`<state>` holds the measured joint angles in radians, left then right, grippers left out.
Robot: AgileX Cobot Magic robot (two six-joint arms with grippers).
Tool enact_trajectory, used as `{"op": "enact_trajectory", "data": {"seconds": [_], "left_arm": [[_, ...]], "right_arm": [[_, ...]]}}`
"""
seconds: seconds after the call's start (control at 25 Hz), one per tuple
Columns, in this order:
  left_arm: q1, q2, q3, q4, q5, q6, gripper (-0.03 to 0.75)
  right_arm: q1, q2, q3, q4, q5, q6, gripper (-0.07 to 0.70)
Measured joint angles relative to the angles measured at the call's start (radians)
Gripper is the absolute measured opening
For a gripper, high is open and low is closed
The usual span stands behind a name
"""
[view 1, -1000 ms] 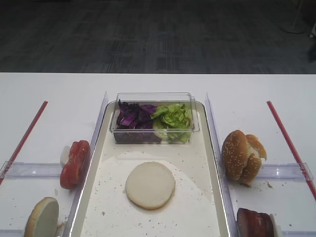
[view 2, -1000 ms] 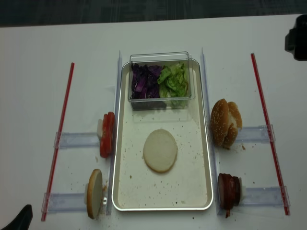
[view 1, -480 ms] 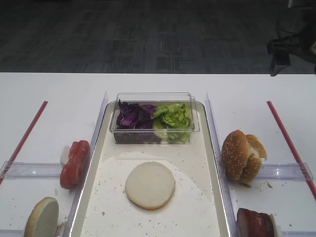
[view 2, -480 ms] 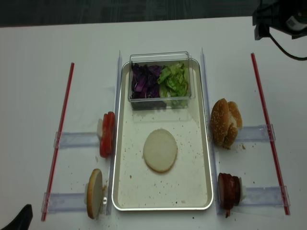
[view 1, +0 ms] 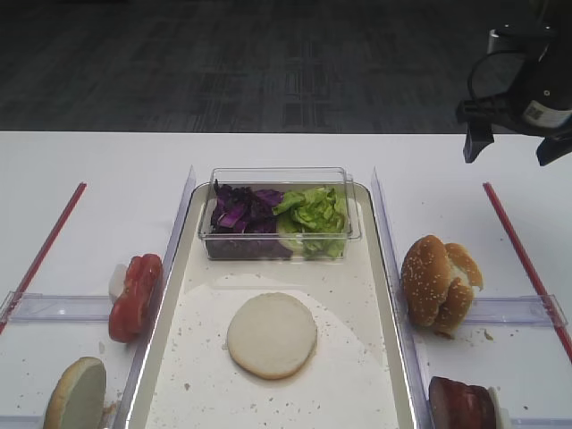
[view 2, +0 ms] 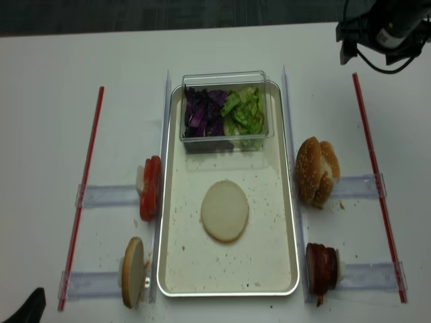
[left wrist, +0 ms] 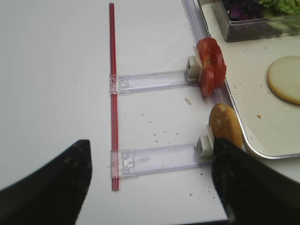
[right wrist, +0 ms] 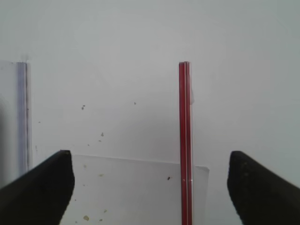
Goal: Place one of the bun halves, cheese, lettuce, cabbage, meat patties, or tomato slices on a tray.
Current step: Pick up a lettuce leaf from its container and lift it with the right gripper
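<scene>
White worktop [view 1: 107, 170], dark floor behind, burger parts laid round a long tray [view 1: 380, 357].

Nearest me, my left gripper [left wrist: 150, 183] hangs with its jaws spread and empty above the near left corner; just ahead of it one bun half [left wrist: 226, 125] stands on edge against the tray's rim, with the tomato slices [left wrist: 211, 65] beyond it. On the tray a pale flat bun half [view 1: 272, 334] lies alone in the middle. Meat patties [view 1: 460, 404] sit outside the near right rim, and seeded bun halves [view 1: 438, 283] farther along that side. At the tray's far end a clear tub [view 1: 279, 179] holds cabbage [view 1: 241, 211] on the left and lettuce [view 1: 315, 213] on the right. My right gripper [view 1: 509, 147] hovers wide apart, holding nothing, over the far right by a red strip [view 1: 523, 255], well apart from the tub.
</scene>
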<state>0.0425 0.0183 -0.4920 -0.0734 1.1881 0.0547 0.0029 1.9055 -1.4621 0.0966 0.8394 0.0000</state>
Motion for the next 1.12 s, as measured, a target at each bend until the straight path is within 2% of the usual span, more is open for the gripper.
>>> {"op": "enact_trajectory", "data": {"seconds": [0.6,0.92,1.12], "left_arm": [[0.000,0.000,0.000,0.000,0.000,0.000,0.491],[0.000,0.000,0.000,0.000,0.000,0.000,0.491],[0.000,0.000,0.000,0.000,-0.001,0.000,0.491]], "right_arm": [[0.000,0.007,-0.004,0.015,0.101,-0.011,0.675],[0.004,0.007,-0.004,0.157,0.132,-0.081,0.675],[0.068,0.007,-0.038,0.142,0.140,-0.092,0.675]]}}
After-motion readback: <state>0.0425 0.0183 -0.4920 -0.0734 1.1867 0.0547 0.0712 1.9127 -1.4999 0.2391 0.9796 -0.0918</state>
